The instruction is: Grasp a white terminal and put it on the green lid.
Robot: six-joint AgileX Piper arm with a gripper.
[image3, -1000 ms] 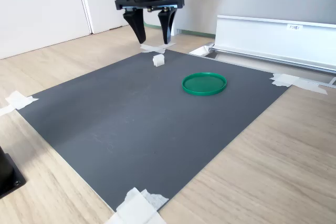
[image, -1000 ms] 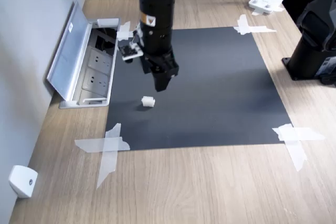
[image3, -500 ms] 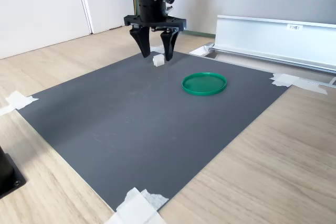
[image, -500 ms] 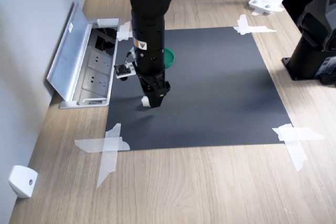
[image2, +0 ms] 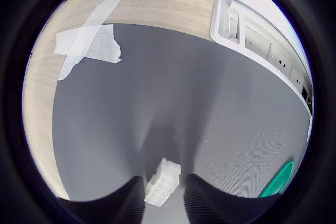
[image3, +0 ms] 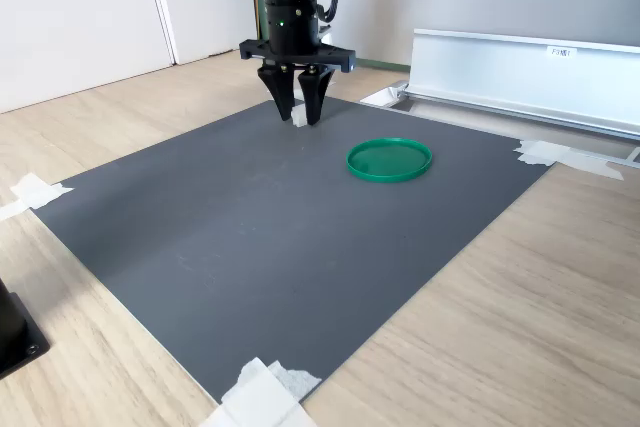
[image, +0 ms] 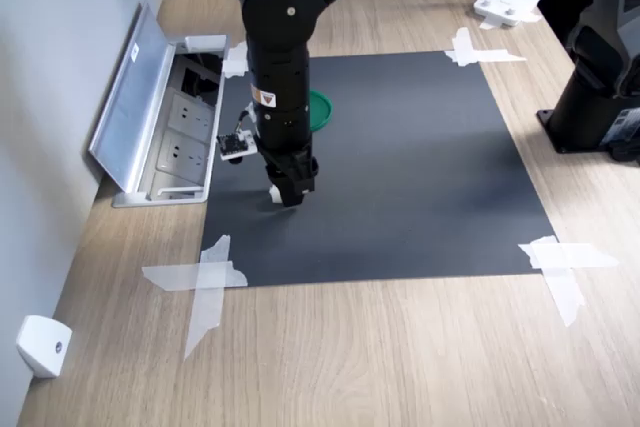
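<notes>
The white terminal (image2: 163, 182) is a tiny ribbed block resting on the dark grey mat (image: 420, 177), seen in the wrist view between my two dark fingers. My gripper (image3: 298, 119) points straight down with its fingers half open at the block's sides, closing on it. Only a sliver of the terminal (image: 273, 192) shows beside the gripper (image: 284, 197) in the first exterior view. The green lid (image3: 389, 159) lies flat on the mat a short way toward the second exterior view's right. In the first exterior view my arm partly covers the lid (image: 321, 110).
An open floor socket box (image: 175, 127) with a raised metal lid borders the mat at the first exterior view's left. Tape strips (image: 205, 282) hold the mat corners. A white wedge block (image: 42, 344), a black base (image: 600, 97) and a white stand (image: 508, 2) sit on the wooden surface.
The gripper has come down over the terminal and its fingers are drawing in from a wide stance around the block. The lid has stayed in place.
</notes>
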